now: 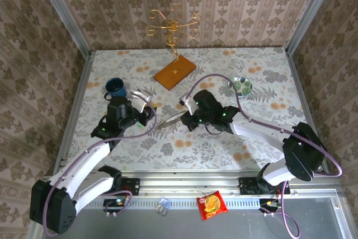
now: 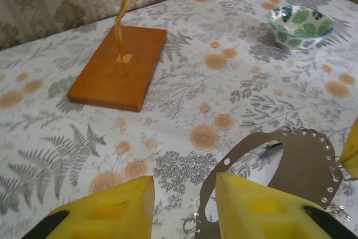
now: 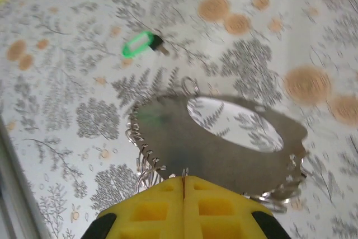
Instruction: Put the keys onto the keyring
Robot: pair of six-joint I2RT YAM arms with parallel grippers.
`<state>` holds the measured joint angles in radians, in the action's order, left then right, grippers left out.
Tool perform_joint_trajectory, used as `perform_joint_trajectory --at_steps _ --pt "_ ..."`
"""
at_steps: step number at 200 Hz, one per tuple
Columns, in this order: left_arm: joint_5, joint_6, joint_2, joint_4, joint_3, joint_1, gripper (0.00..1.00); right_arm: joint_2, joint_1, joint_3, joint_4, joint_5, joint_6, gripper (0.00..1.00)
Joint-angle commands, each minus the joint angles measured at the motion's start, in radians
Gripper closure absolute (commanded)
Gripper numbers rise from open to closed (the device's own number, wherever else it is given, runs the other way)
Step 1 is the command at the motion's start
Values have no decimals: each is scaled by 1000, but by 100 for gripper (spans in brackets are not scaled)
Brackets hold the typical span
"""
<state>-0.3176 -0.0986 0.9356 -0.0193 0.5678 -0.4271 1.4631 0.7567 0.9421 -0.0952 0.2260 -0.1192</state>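
The keyring (image 3: 184, 144) is a flat grey metal disc with an oval hole and wire loops round its rim. My right gripper (image 3: 183, 178) is shut on its near edge and holds it well above the table (image 1: 187, 118). The disc points left toward my left gripper (image 1: 146, 104). In the left wrist view the keyring (image 2: 302, 166) lies by the right finger. The left gripper (image 2: 184, 194) is open, with bare tablecloth between its yellow fingers. A key with a green head (image 3: 140, 44) lies on the cloth beyond the disc.
A gold wire stand on a wooden base (image 1: 175, 72) stands at the back centre. A blue mug (image 1: 116, 87) sits behind the left arm. A green-patterned bowl (image 1: 242, 85) is at the back right. A snack packet (image 1: 212, 205) lies on the front ledge.
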Motion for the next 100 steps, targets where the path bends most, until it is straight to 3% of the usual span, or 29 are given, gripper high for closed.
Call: perform_joint_trajectory --at_steps 1,35,72,100 --pt "-251 -156 67 41 43 52 66 -13 -32 -10 111 145 128 100" --pt "-497 -284 150 24 61 69 62 -17 -52 -26 155 210 178 100" --pt "-680 -367 228 -33 65 80 62 -17 -63 -31 174 258 212 100" --pt "-751 -404 277 -39 79 90 63 -14 -67 -28 184 289 222 100"
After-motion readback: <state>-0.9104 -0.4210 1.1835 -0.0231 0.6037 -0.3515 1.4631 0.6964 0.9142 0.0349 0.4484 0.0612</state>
